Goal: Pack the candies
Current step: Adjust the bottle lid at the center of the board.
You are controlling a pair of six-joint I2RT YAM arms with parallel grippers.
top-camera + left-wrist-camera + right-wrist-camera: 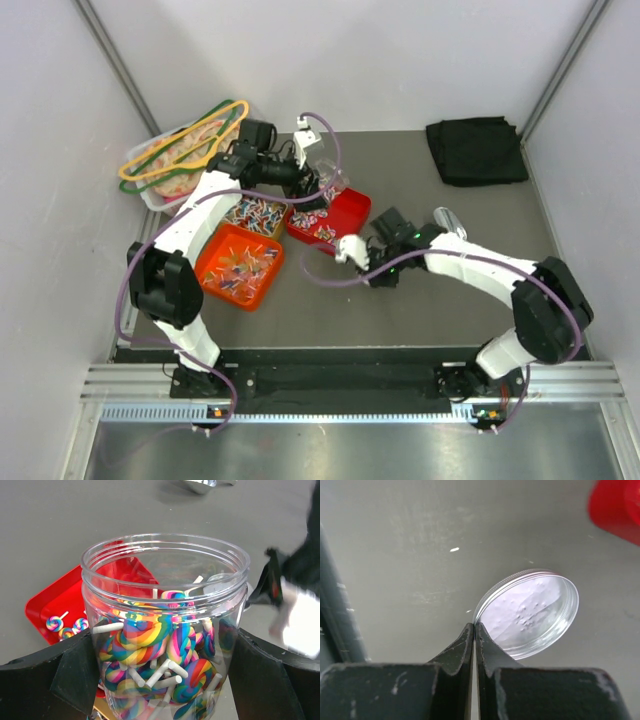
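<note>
Left gripper [160,680] is seen clamped around a clear jar [165,565] stuffed with rainbow lollipops [145,635], with a few more left on the red tray [40,610] underneath. Right wrist: right gripper [475,626] is pinched shut on a silver lid [530,610] by its rim. From above, candies [238,262] are heaped in an orange tray [266,284].

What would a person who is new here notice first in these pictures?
A clear jar packed with rainbow lollipops fills the left wrist view, gripped between the left fingers. In the right wrist view, the shut right fingers meet a silver lid at its rim.
</note>
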